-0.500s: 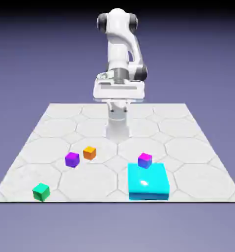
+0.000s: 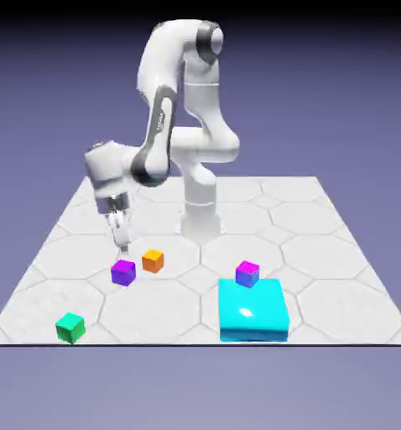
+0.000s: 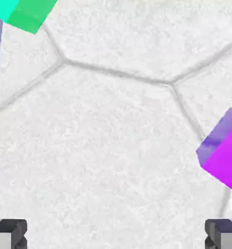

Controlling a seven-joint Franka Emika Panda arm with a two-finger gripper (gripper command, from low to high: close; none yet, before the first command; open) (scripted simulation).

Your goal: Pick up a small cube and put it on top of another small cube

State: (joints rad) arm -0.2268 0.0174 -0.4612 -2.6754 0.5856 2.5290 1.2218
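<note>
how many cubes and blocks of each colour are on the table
violet-purple cube: 1
orange cube: 1
green cube: 1
cube with pink top and blue-violet sides: 1
big cyan block: 1
total: 5

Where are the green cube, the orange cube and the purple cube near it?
Green cube (image 2: 70, 328): exterior view, on its front side.
Orange cube (image 2: 153, 261): exterior view, about the middle of its visible surface.
Purple cube (image 2: 123, 273): exterior view, about the middle of its visible surface.
</note>
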